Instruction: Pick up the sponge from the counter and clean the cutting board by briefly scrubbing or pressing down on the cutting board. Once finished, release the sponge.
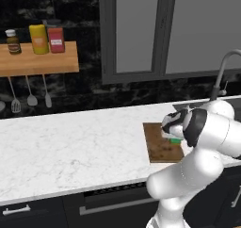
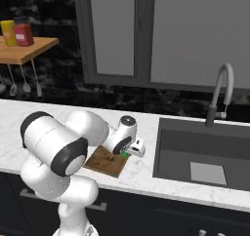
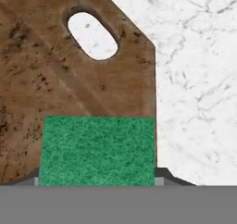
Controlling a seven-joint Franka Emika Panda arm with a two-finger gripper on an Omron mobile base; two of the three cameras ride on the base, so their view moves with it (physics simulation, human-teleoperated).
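Marble counter (image 1: 70, 147): sponge (image 3: 96, 150) on cutting board (image 3: 41, 79), sink (image 2: 205, 154) alongside.

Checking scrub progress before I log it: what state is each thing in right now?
sponge: green side up, over the cutting board, at the tool.
cutting board: flat on the counter, speckled.
tool: on the sponge; grip unclear.
sink: no water visible.

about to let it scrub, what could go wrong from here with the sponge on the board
The sponge sits near the cutting board edge beside bare counter, so a sideways scrub could slide it off. The board lies loose, so pressing may shift it. The sink is close to the arm's right.
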